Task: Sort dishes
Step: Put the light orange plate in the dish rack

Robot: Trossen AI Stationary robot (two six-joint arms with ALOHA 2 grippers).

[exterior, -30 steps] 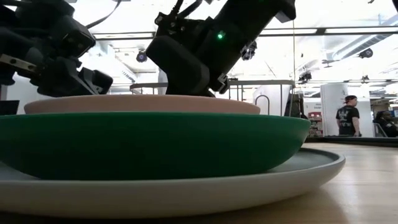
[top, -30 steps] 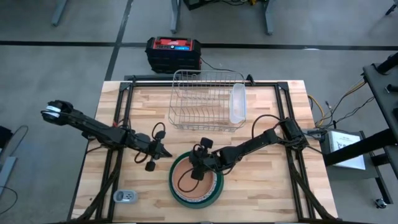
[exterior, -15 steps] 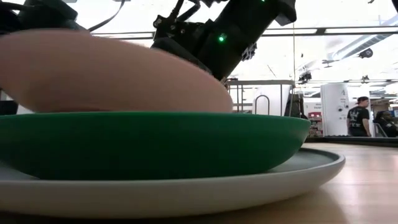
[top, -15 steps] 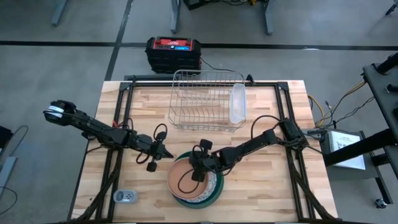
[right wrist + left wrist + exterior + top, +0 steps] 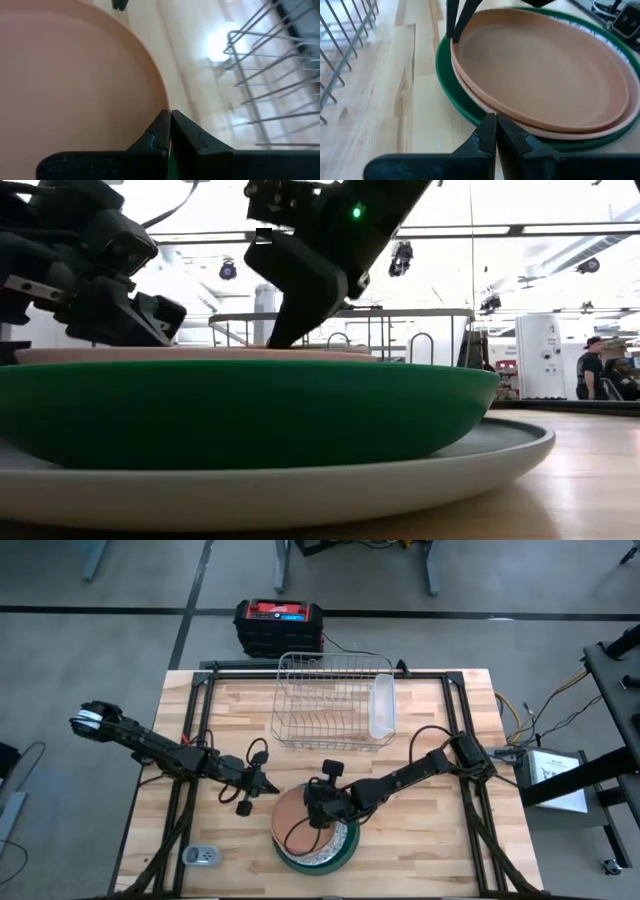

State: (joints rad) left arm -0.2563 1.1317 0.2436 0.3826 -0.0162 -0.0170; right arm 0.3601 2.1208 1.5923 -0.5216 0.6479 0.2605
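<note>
Two arms are crowding one stack at the near middle of the wooden table [image 5: 430,840]. The right gripper [image 5: 318,812] sits over the far rim of the top terracotta-pink plate [image 5: 303,824], its fingers [image 5: 165,132] pressed nearly together, pinching that plate's edge between them. The plate looks shoved off-centre, towards the left arm's side, so a crescent of the patterned plate [image 5: 338,840] shows beneath it on the other side. Under those sits the dark green plate [image 5: 250,415], and from table height the pale grey plate [image 5: 400,475] spreads widest at the bottom, its lip well clear of the green one.

The left gripper [image 5: 262,784] waits just beside the stack's rim, not touching it, fingers [image 5: 487,137] closed tip to tip with nothing between them; in its wrist view the plate edges lie right ahead of those tips.

Open wood runs along the near right side and between the stack and the silver wire rack [image 5: 325,700] at the far middle. A clear tub [image 5: 382,706] stands in the rack's right end. A small grey device [image 5: 203,856] lies near the front left corner.
</note>
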